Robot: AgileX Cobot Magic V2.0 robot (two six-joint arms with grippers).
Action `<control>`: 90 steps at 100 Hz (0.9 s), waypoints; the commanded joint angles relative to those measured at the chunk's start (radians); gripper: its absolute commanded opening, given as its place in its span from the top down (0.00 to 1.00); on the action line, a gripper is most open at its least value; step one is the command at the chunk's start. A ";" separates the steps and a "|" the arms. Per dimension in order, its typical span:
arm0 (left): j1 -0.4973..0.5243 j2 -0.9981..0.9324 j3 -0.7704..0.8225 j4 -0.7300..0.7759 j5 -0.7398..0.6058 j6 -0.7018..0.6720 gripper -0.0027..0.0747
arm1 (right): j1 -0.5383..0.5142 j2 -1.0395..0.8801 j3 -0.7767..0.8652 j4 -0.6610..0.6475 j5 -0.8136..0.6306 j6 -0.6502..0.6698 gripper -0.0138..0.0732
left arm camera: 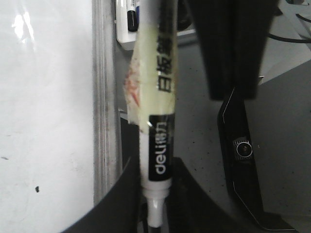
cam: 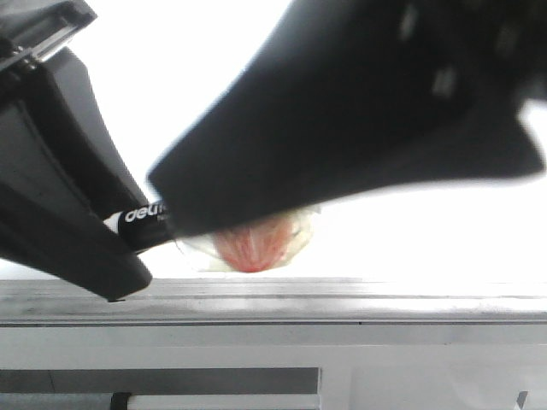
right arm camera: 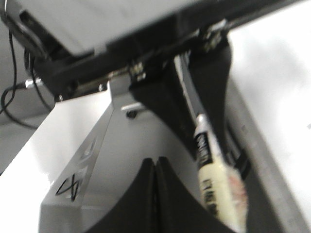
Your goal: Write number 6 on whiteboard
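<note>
Left gripper point(left arm camera: 153, 213) of mine grasps the marker point(left arm camera: 156, 126) near its tip end, the two black fingers point(left arm camera: 114, 204) pressed against its sides. It is a black and white marker with the word "deli" on it, and yellowish tape is wrapped around the middle of its body. In the front view the marker point(cam: 141, 213) shows only as a short black piece between my left arm and the large dark blurred right arm, just above the near edge of the whiteboard point(cam: 410, 239).

My right gripper point(right arm camera: 154, 194) has its two fingers pressed together, with nothing between them; the taped marker point(right arm camera: 214, 179) is just beside it.

In the left wrist view the whiteboard point(left arm camera: 46, 97) lies beside the marker, and the grey metal ledge point(left arm camera: 104, 97) runs along its edge between them. On the white surface I see only a tiny black dot point(left arm camera: 37, 189) and a faint smudge. Number 6 I cannot find in any view; the arms hide much of the board
</note>
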State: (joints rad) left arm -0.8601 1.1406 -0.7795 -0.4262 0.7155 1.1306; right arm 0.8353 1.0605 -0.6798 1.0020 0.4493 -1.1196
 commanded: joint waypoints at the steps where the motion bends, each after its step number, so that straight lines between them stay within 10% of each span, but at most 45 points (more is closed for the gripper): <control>1: -0.001 -0.022 -0.032 -0.025 -0.035 -0.008 0.99 | 0.003 -0.049 -0.024 0.018 -0.088 -0.008 0.92; 90: -0.001 -0.022 -0.032 0.001 -0.069 -0.061 0.99 | 0.003 -0.187 -0.024 -0.164 -0.187 -0.008 0.92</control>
State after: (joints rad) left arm -0.8601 1.1406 -0.7811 -0.4040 0.6931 1.0902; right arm 0.8353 0.8951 -0.6784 0.8374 0.3050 -1.1196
